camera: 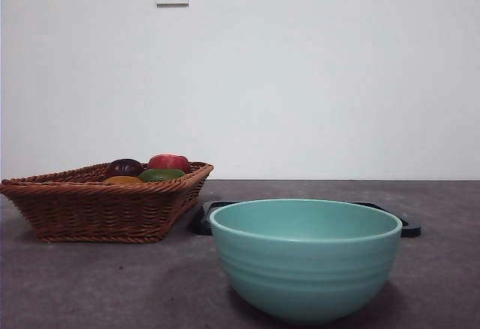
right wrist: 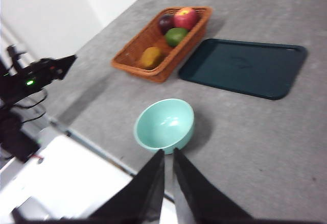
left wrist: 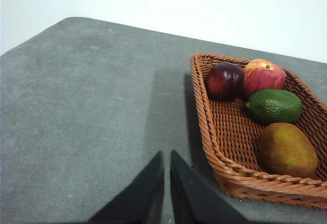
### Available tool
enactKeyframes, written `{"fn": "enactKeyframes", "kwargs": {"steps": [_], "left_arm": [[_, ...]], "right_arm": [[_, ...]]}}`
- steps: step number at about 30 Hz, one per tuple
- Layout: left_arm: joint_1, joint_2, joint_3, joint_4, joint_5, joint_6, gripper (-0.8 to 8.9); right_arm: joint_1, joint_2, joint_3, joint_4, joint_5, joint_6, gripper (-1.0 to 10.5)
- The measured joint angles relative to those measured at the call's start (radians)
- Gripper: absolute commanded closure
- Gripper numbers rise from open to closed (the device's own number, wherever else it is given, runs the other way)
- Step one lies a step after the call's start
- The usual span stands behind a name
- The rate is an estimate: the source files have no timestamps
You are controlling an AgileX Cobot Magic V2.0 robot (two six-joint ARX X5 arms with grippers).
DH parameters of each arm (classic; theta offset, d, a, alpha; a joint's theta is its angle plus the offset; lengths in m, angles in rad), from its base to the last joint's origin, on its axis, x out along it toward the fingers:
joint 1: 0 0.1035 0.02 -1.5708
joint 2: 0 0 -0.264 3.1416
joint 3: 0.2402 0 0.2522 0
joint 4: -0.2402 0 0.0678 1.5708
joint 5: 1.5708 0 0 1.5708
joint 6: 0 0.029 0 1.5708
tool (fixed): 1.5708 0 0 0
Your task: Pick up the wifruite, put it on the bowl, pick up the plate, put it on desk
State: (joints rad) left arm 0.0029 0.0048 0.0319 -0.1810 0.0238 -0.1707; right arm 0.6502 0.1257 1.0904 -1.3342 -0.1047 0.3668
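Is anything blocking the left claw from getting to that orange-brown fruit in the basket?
Only the basket's wicker rim stands between the left gripper and the wifruite. The fruit lies uncovered, so coming down from above looks unobstructed.

Orange-brown wifruite (left wrist: 287, 150) in basket (left wrist: 225, 132); mint-green bowl (camera: 305, 260) (empty) upright on desk (camera: 90, 284).

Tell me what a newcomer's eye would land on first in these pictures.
First comes the mint-green bowl, empty, nearest the front camera on the desk. Next is the wicker basket behind it to one side, holding the wifruite, a green fruit, a red apple and a dark red fruit. A dark tray lies flat beside the basket.
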Motion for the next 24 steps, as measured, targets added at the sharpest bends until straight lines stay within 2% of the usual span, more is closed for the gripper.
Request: {"fn": "enactKeyframes", "kwargs": {"steps": [2,5,8,11,15,19,24], "left_arm": [[0.000,0.000,0.000,0.000,0.000,0.000,7.95],[0.000,0.000,0.000,0.000,0.000,0.000,7.95],[0.000,0.000,0.000,0.000,0.000,0.000,7.95],[0.000,0.000,0.000,0.000,0.000,0.000,7.95],[0.000,0.000,0.000,0.000,0.000,0.000,7.95],[0.000,0.000,0.000,0.000,0.000,0.000,7.95],[0.000,0.000,0.000,0.000,0.000,0.000,7.95]], "right_arm": [[-0.064,0.000,-0.027,0.000,0.005,-0.022,9.2],[-0.195,-0.005,-0.129,0.058,0.036,-0.104,9.2],[-0.337,-0.021,-0.272,0.295,0.014,-0.154,9.2],[-0.471,-0.058,-0.428,0.544,-0.062,-0.178,9.2],[-0.605,-0.100,-0.638,0.840,-0.070,-0.206,9.2],[-0.669,-0.119,-0.843,1.049,-0.066,-0.232,9.2],[-0.677,-0.119,-1.020,1.146,0.039,-0.271,9.2]]}}
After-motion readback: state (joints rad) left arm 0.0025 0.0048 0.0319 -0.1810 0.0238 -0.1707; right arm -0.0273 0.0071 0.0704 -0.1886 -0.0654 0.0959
